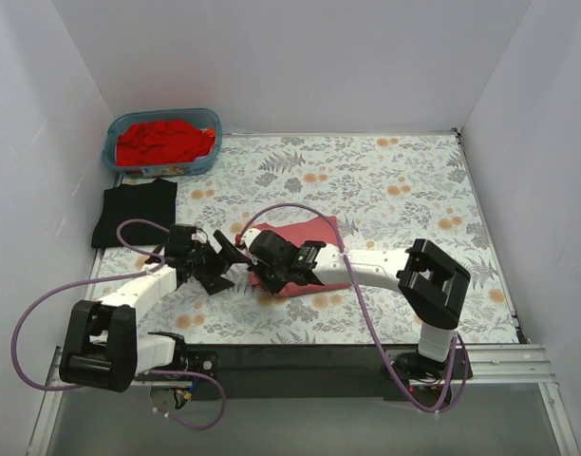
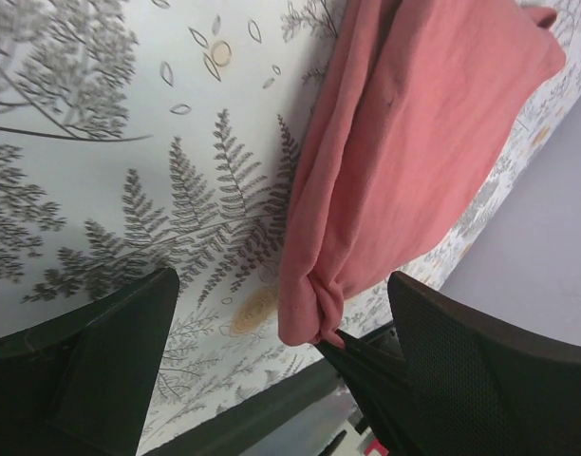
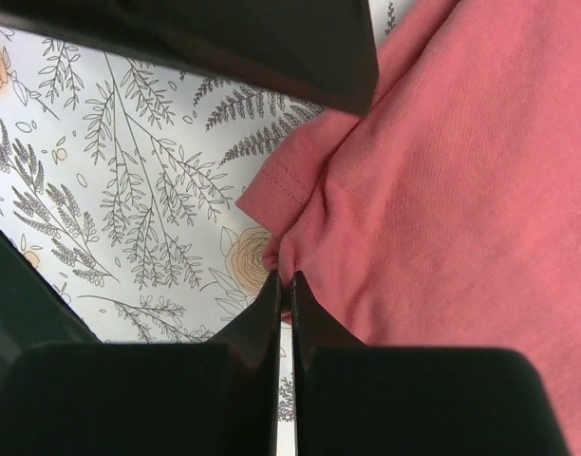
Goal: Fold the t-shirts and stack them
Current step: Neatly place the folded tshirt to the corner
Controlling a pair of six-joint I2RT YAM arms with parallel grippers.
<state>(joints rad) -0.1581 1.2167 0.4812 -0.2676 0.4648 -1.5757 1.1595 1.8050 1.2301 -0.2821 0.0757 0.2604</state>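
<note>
Right wrist view: right gripper (image 3: 284, 285) pinches a corner of the salmon-pink t-shirt (image 3: 442, 190), likely to fold it; left gripper (image 2: 283, 285) gapes empty beside its edge.

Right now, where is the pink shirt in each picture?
Top external: the pink t-shirt lies mid-table, partly under the right arm.
Left wrist: it fills the upper right, narrowing to a bunched corner at the bottom centre.
Right wrist: it covers the right side, and the right gripper pinches its edge.
Shared landmark: the floral table cover under the shirt shows in all three views.
</note>
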